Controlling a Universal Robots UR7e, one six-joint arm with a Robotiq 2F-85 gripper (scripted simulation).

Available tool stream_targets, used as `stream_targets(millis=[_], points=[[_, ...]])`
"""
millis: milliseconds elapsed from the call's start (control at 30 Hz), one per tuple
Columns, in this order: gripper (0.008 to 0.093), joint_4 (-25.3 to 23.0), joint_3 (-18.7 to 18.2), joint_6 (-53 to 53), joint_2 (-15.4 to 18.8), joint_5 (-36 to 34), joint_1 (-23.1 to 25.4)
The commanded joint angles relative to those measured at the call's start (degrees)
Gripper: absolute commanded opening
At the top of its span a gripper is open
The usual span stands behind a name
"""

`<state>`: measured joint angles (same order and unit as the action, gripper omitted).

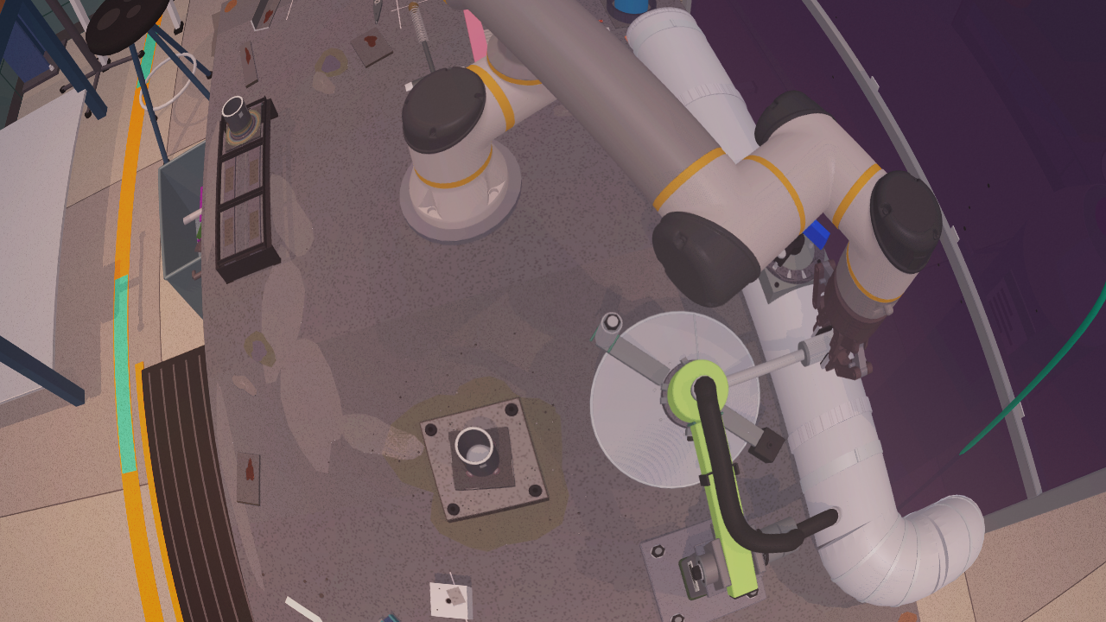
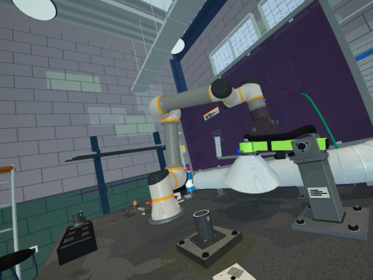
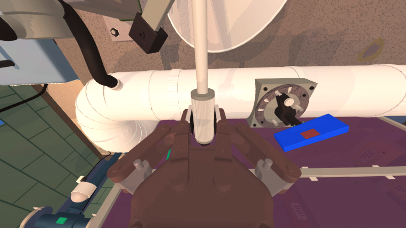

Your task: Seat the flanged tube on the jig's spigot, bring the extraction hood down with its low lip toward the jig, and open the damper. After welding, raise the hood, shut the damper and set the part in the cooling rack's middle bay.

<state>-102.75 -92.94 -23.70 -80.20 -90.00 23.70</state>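
Note:
The white extraction hood (image 1: 674, 399) (image 2: 252, 174) hangs raised on its green arm (image 1: 715, 480) at the right of the bench. A thin handle rod runs from the hood to a ribbed grip (image 3: 202, 116) (image 1: 814, 352). The ribbed grip sits between the fingers of my gripper (image 3: 203, 124) (image 1: 843, 356), which is closing around it. The jig (image 1: 483, 468) (image 2: 208, 240) stands in the bench middle with a tube on its spigot. The damper (image 3: 284, 103) is on the white duct (image 1: 827, 433). The cooling rack (image 1: 246, 189) (image 2: 77, 240) lies at the far left, with a tube in its end bay.
The white duct (image 3: 255, 93) runs along the purple back wall under my gripper. The hood arm's post (image 2: 317, 182) is bolted at the bench's right. A blue block (image 3: 311, 135) lies beside the damper. A black hose (image 1: 727, 464) follows the green arm.

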Motion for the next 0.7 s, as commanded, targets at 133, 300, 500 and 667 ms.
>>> stream_targets(millis=[133,300,500,667], points=[[0.021,-0.1,0.0,0.0,0.0,0.0,0.0],[0.011,-0.1,0.0,0.0,0.0,0.0,0.0],[0.008,0.0,0.0,0.0,0.0,0.0,0.0],[0.008,-0.3,-0.3,0.0,0.0,0.0,0.0]])
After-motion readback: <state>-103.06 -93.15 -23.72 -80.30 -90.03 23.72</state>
